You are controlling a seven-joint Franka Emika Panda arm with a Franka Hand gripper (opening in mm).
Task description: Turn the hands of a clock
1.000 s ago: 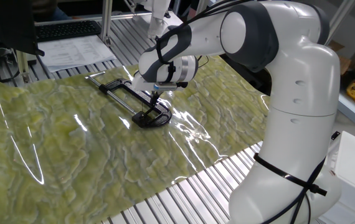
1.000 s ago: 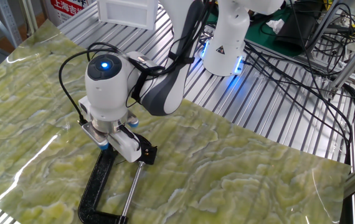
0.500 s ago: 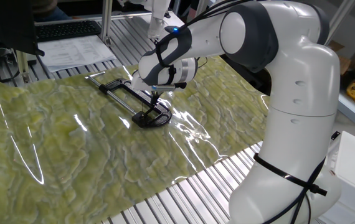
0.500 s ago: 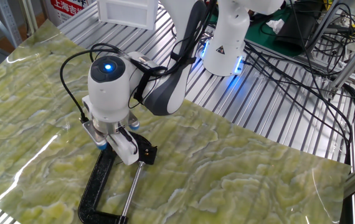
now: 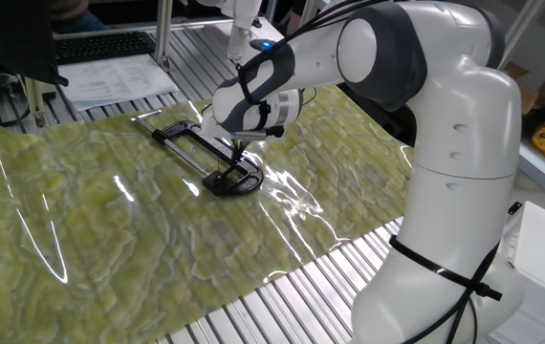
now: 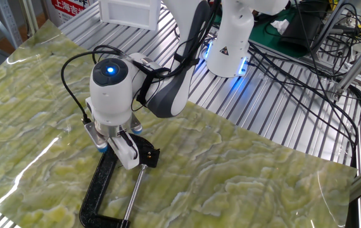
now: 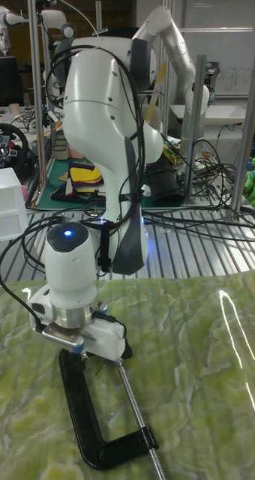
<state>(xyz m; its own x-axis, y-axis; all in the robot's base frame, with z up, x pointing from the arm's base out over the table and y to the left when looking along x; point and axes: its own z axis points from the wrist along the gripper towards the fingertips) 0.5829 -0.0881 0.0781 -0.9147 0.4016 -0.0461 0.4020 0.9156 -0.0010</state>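
Note:
A black G-clamp with a silver rod is lying flat on the green marbled sheet; no dial is visible. In the other fixed view its frame (image 6: 98,190) runs toward the near edge, with the rod beside it. My gripper (image 5: 239,147) points straight down over the rounded dark end of the frame. There its white body shows beside the dark block where the rod ends. The hand's body hides the fingertips, so the gap between them does not show. The tall fixed view shows the frame (image 7: 79,405) below the hand.
The green marbled sheet (image 5: 110,239) covers a slatted metal table. A keyboard (image 5: 105,45) and papers (image 5: 119,78) lie at the far edge. The arm's base (image 6: 231,38) and cables (image 6: 294,57) stand behind, with a white box (image 6: 130,12) nearby.
The hand has turned slightly about its vertical axis over the clamp's end; its blue light has come into sight in one fixed view. The clamp has not shifted.

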